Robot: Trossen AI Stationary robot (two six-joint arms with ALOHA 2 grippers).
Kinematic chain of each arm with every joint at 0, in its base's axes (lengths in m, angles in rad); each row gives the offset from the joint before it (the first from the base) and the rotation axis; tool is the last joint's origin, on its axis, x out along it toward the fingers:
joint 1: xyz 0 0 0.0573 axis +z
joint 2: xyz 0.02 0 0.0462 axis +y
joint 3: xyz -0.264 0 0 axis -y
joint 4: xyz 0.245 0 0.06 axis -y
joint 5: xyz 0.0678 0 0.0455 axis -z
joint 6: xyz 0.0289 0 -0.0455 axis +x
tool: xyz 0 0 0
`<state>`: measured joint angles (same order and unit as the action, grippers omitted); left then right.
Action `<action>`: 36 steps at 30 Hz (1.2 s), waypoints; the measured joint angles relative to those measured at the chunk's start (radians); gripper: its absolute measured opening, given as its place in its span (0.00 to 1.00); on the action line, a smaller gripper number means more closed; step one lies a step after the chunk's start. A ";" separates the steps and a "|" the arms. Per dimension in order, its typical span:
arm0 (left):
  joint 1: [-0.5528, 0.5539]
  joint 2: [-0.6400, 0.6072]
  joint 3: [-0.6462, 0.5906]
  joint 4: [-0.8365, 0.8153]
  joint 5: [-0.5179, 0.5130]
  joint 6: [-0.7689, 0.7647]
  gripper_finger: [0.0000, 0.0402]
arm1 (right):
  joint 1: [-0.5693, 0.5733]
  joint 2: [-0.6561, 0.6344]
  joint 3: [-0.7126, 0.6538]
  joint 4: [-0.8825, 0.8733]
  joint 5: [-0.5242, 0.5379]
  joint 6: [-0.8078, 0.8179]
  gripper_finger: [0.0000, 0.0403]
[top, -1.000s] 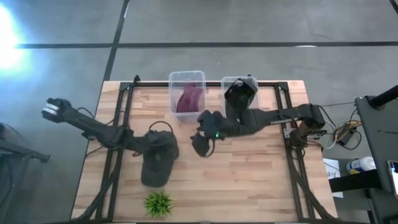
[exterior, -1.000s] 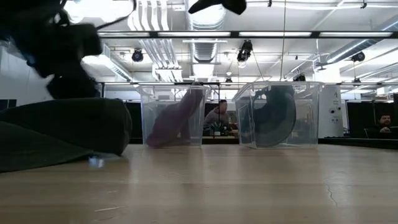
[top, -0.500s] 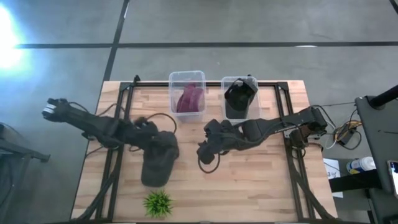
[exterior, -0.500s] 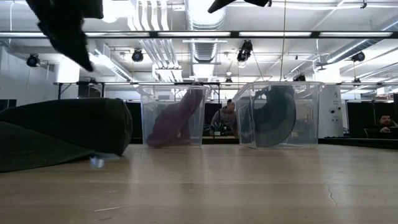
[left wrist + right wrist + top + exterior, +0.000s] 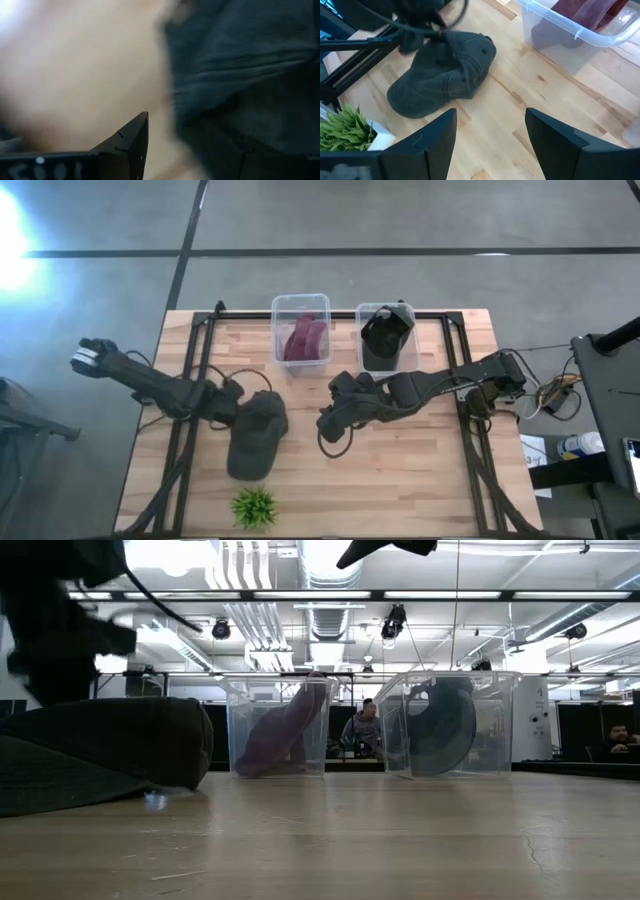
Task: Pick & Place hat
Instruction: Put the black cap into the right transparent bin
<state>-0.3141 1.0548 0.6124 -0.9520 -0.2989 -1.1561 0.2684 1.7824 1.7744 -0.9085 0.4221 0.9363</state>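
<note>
A dark grey cap (image 5: 255, 435) lies flat on the wooden table, crown toward the far edge; it also shows in the low view (image 5: 100, 755) and the right wrist view (image 5: 445, 75). My left gripper (image 5: 237, 402) is open and low at the left side of the cap's crown (image 5: 240, 65), one finger over bare wood, the other over the dark cloth. My right gripper (image 5: 328, 427) is open (image 5: 492, 145) and hovers above the table's middle, right of the cap, touching nothing. My left gripper stands at the left side of the cap's crown (image 5: 200, 100), coming slanting down from the table's left. The wrist view is blurred, and I cannot tell whether a finger touches the cloth. The cap lies flat on the table.
Two clear bins stand at the far edge: one (image 5: 301, 330) holds a maroon hat (image 5: 303, 340), the other (image 5: 385, 330) a black hat (image 5: 385, 332). A small green plant (image 5: 255, 506) sits at the near edge. Black frame rails (image 5: 190, 380) run along both sides.
My left gripper rose off the cap's crown and drew toward the table's left, then came down again at the crown's left side. My right gripper moved a little toward the near edge and then held still. The cap stayed where it was.
</note>
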 joint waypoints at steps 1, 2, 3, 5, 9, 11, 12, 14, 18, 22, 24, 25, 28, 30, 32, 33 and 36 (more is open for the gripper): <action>0.000 0.006 -0.051 0.121 0.020 0.004 0.42 | 0.000 0.000 0.000 0.000 0.000 0.000 0.57; 0.000 0.014 -0.097 0.251 0.036 0.013 0.42 | 0.000 0.000 0.000 0.000 0.000 0.002 0.57; 0.000 0.024 -0.141 0.394 0.049 0.024 0.42 | 0.002 0.000 0.000 0.000 0.000 0.004 0.57; 0.000 0.051 -0.214 0.684 0.054 0.038 0.42 | 0.004 0.000 0.000 -0.001 -0.001 0.005 0.57; 0.015 0.125 -0.283 1.086 0.014 0.038 0.42 | 0.011 0.000 -0.001 -0.002 -0.012 0.007 0.57; 0.022 0.161 -0.284 1.209 0.003 0.064 0.42 | 0.016 0.000 -0.001 -0.008 -0.028 0.007 0.57; 0.025 0.175 -0.282 1.261 0.007 0.085 0.42 | 0.017 0.000 -0.001 -0.012 -0.043 0.007 0.57; 0.032 0.199 -0.266 1.349 0.047 0.123 0.42 | 0.022 0.000 -0.001 -0.028 -0.076 0.007 0.57; 0.035 0.207 -0.206 1.434 0.144 0.237 0.42 | 0.045 0.002 -0.007 -0.031 -0.146 -0.066 0.57; 0.035 0.159 -0.101 1.155 0.160 0.340 0.42 | 0.087 0.003 -0.021 -0.024 -0.163 -0.200 0.57; 0.030 0.135 -0.032 0.904 0.159 0.370 0.42 | 0.105 0.007 -0.033 -0.011 -0.172 -0.303 0.57; 0.027 0.127 0.006 0.775 0.160 0.383 0.42 | 0.111 0.015 -0.036 0.008 -0.186 -0.363 0.57; 0.003 0.117 0.103 0.455 0.160 0.423 0.42 | 0.126 0.060 -0.039 0.068 -0.265 -0.540 0.57; -0.017 0.117 0.145 0.316 0.165 0.432 0.42 | 0.129 0.105 -0.035 0.094 -0.303 -0.645 0.57; -0.038 0.117 0.160 0.246 0.172 0.421 0.42 | 0.131 0.152 -0.033 0.096 -0.301 -0.695 0.57; -0.051 0.115 0.161 0.234 0.177 0.410 0.42 | 0.130 0.172 -0.030 0.096 -0.298 -0.717 0.57; -0.086 0.107 0.150 0.227 0.182 0.358 0.42 | 0.125 0.226 -0.015 0.097 -0.289 -0.805 0.57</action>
<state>-0.4003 1.1617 0.7619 -0.7250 -0.1173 -0.7981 0.3932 2.0086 1.7599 -0.8120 0.1336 0.1316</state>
